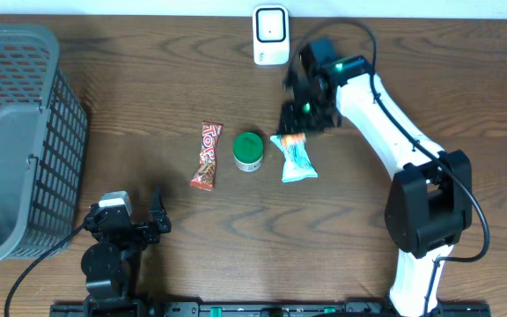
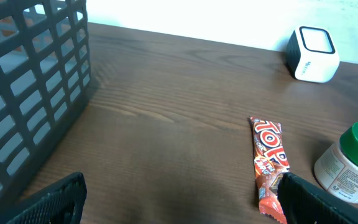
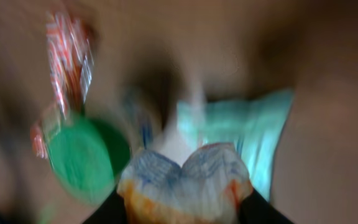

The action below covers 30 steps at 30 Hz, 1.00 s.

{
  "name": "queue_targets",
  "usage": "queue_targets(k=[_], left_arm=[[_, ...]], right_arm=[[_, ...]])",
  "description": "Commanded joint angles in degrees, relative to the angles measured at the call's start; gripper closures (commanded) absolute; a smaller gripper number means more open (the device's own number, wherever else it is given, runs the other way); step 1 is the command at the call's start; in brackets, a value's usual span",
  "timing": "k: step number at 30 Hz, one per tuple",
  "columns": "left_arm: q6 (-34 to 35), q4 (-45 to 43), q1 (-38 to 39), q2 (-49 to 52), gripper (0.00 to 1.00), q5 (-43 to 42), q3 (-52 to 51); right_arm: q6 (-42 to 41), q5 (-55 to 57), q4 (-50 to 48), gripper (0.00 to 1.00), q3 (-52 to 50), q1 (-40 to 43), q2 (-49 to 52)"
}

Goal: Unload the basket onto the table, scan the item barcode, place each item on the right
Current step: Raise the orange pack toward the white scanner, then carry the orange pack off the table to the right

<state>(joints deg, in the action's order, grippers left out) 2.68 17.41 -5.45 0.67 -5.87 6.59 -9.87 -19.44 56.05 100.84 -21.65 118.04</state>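
Right now you are at the pick-up step: your right claw is raised, pinching the upper, orange-tinted end of the pale-blue and white crinkled snack packet, which is held above the dark wooden tabletop just right of the small white jar with a green lid. The right wrist view is blurred, but it shows the packet's end bunched up between the two dark fingertips, so I judge the claw clamped on that end, with the rest of the packet hanging below it. Your left claw sits spread wide with nothing between its fingers, raised at the near edge, well apart from the items. The small white box-shaped barcode scanner stands at the far edge of the tabletop, near the right arm's wrist. Nothing has been scanned yet, as far as the layout tells. The next move calls for carrying the packet to the scanner without brushing the jar or the red foil candy bar wrapper beyond it, then turning the barcode side toward the scanner's face. I cannot tell which side carries the barcode. A pinch on one end lets the packet sag, so carry it slowly.
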Motion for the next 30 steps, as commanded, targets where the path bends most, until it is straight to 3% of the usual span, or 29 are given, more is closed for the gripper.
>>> queue_targets(k=[1,12,22,26,30], left_arm=[[-0.96,1.64,0.17,-0.44,0.02,-0.13,-0.76],[-0.96,1.64,0.17,-0.44,0.02,-0.13,-0.76],[-0.94,1.64,0.17,-0.44,0.02,-0.13,-0.76],[-0.94,1.64,0.17,-0.44,0.02,-0.13,-0.76],[-0.94,1.64,0.17,-0.44,0.02,-0.13,-0.76]], right_arm=[[0.55,9.62,-10.05,0.71,2.4,-0.52,-0.07],[2.49,18.56,-49.7,0.68,1.22,-0.59,2.93],[2.67,21.09,-80.3,0.65,1.25,-0.57,16.44],[2.62,23.08,-91.43,0.59,1.33,-0.48,22.4],[0.87,24.52,-95.1,0.58,3.21,-0.24,26.69]])
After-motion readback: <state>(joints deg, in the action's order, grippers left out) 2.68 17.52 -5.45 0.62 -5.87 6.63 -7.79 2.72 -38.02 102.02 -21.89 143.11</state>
